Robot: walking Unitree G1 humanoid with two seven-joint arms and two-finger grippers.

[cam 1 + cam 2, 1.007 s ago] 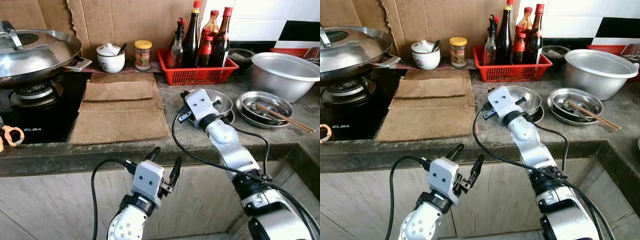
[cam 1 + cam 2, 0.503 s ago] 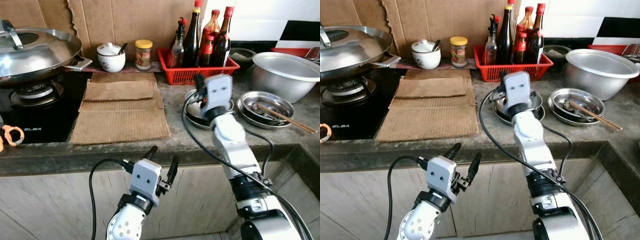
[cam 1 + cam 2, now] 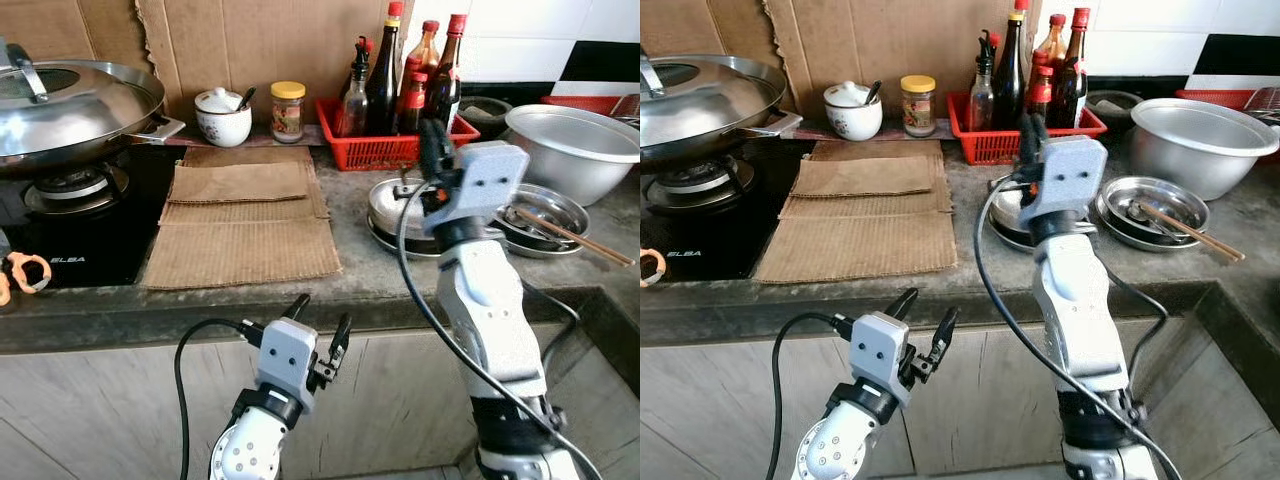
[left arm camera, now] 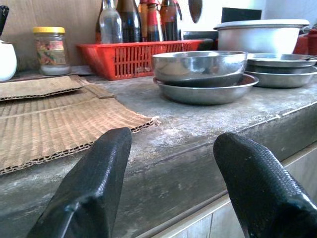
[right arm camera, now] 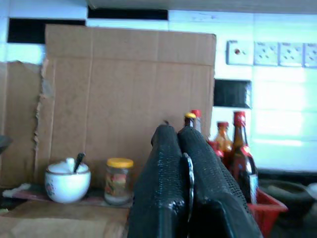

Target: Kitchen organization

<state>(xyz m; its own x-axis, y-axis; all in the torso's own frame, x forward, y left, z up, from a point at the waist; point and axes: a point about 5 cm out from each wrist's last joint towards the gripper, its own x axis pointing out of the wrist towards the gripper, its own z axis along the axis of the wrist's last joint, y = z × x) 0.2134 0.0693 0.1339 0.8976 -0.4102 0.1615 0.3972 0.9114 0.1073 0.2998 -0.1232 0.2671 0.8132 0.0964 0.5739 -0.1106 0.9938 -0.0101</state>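
The counter (image 3: 380, 275) carries, in order of size: a lidded wok (image 3: 70, 105) on the stove at the robot's left, placed over the burner for cooking; a large pot (image 3: 570, 150) at the right rear; a flat cardboard mat (image 3: 240, 215) in the middle, presumably laid down to protect the surface; a red basket (image 3: 385, 145) against the wall, grouping the bottles (image 3: 385, 75) upright so they cannot tip; and a steel bowl (image 4: 198, 67) nested in a plate (image 4: 205, 91), just in front of the basket. A second plate (image 3: 540, 205) beside it holds chopsticks (image 3: 565, 235). The right gripper (image 5: 183, 163) is raised above the bowl, fingers pressed together and holding nothing, pointing toward the back wall; judged, it is clear of the dishes for repositioning. The left gripper (image 3: 318, 330) waits just above the counter's front edge, fingers (image 4: 89, 191) spread wide and empty, aimed level across the counter at the bowl.
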